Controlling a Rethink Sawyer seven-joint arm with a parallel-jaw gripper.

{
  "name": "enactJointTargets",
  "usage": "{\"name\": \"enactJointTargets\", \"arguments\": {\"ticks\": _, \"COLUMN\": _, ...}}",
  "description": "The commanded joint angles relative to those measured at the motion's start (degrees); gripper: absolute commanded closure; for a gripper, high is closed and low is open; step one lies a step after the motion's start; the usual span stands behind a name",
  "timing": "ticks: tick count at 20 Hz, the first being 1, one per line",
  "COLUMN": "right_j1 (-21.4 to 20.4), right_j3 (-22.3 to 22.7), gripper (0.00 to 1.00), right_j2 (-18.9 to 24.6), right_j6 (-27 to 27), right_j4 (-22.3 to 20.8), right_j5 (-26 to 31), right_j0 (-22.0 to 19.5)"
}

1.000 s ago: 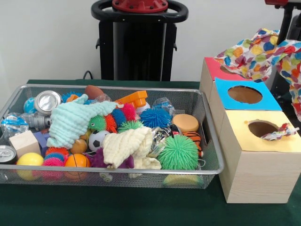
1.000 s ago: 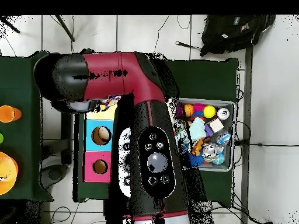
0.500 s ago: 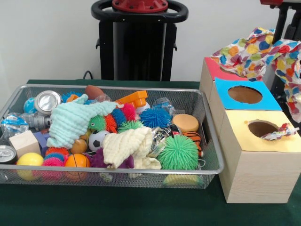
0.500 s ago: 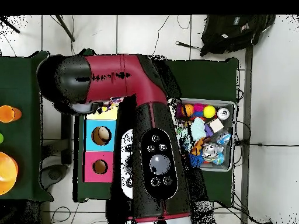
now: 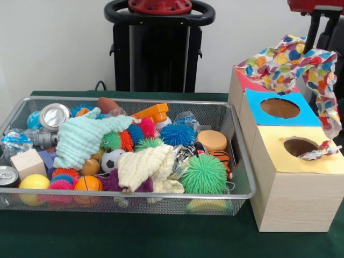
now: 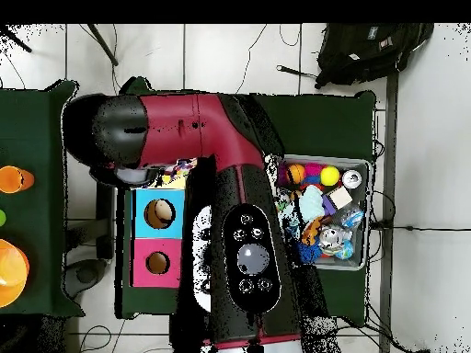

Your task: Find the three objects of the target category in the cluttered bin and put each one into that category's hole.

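Note:
A multicoloured spotted cloth (image 5: 293, 59) hangs at the right, above the red-topped box (image 5: 242, 79) and the blue-topped box (image 5: 279, 107); one tail droops toward the yellow-topped box (image 5: 301, 177). My gripper (image 5: 314, 40) holds the cloth by its top, shut on it. Another scrap of spotted fabric (image 5: 321, 151) sticks out of the yellow box's hole (image 5: 298, 146). In the wire bin (image 5: 123, 201) lie a mint cloth (image 5: 83, 137) and a cream cloth (image 5: 145, 166) on top of the clutter. From overhead, my arm (image 6: 230, 230) covers the yellow box; a bit of the cloth (image 6: 175, 169) shows beneath it.
The bin (image 6: 322, 213) holds spiky balls, small sports balls, cans, a wooden block and a plastic bottle. The three boxes stand close against the bin's right side. From overhead, orange items (image 6: 11, 179) sit on a table at the left and a black bag (image 6: 368, 46) lies on the floor.
The gripper has carried the spotted cloth leftward, and the cloth still hangs over the red and blue boxes. From overhead, the arm's end has shifted toward the yellow box.

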Motion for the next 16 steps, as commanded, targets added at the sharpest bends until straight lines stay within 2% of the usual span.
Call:
{"name": "enactJointTargets", "arguments": {"ticks": 1, "right_j1": 0.3, "right_j3": 7.5, "gripper": 1.00, "right_j2": 1.0, "right_j6": 0.1, "right_j4": 0.1, "right_j5": 1.2, "right_j0": -2.0}}
{"name": "enactJointTargets", "arguments": {"ticks": 16, "right_j1": -0.9, "right_j3": 11.2, "gripper": 1.00, "right_j2": 0.9, "right_j6": -1.9, "right_j4": -0.5, "right_j5": -2.3, "right_j0": -4.1}}
